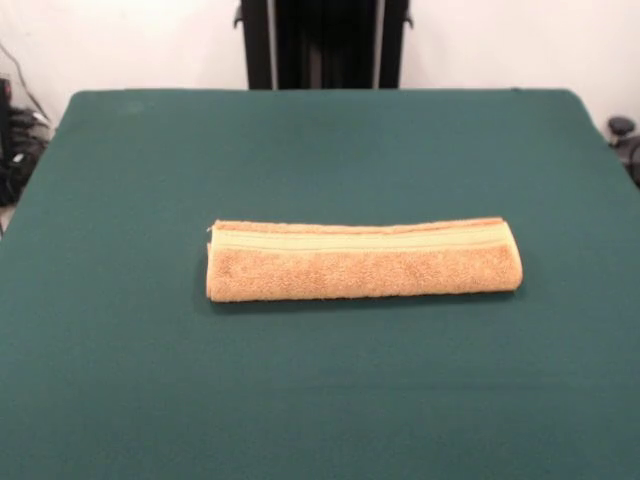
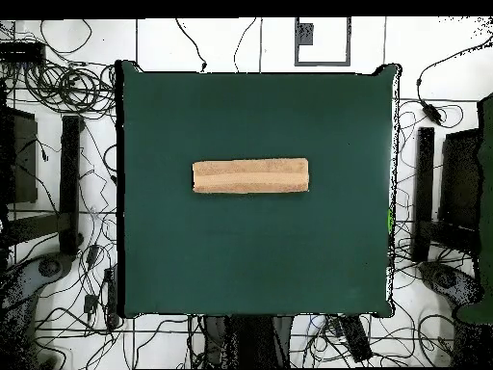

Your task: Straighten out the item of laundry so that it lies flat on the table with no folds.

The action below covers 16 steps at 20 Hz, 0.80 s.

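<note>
Orange-tan terry towel folded into a long narrow strip — near the middle of the green table, well clear of all four edges. Pale woven band runs along its length. My pincer — not visible in either view.

Robot body, front view: only the pedestal shows, beyond the far edge of the table. Black, upright, boxy column; 2 pale grey vertical strips run down its face. Small black knobs stick out on each side. Overhead view: dark base at the table's bottom edge, details unclear.
</note>
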Motion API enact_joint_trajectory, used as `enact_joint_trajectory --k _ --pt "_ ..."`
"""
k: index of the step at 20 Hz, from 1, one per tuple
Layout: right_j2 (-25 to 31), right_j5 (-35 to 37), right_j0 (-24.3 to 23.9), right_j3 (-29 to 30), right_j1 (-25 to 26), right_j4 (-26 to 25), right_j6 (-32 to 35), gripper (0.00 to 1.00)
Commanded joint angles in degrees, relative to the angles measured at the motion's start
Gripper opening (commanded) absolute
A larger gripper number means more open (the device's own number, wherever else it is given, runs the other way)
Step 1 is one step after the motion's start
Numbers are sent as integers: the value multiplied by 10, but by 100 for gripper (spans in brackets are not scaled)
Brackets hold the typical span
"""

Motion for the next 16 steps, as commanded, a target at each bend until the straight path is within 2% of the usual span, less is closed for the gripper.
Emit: enact_joint_trajectory --k 1,4,6,12,16 --pt "-67 38 29 103 -62 21 219 100" --pt "-69 30 37 106 -67 25 223 100" --pt "-67 13 26 98 -51 24 206 100" --pt "-34 -78 -49 56 67 27 131 100" --pt "-10 -100 -79 42 105 24 122 100"
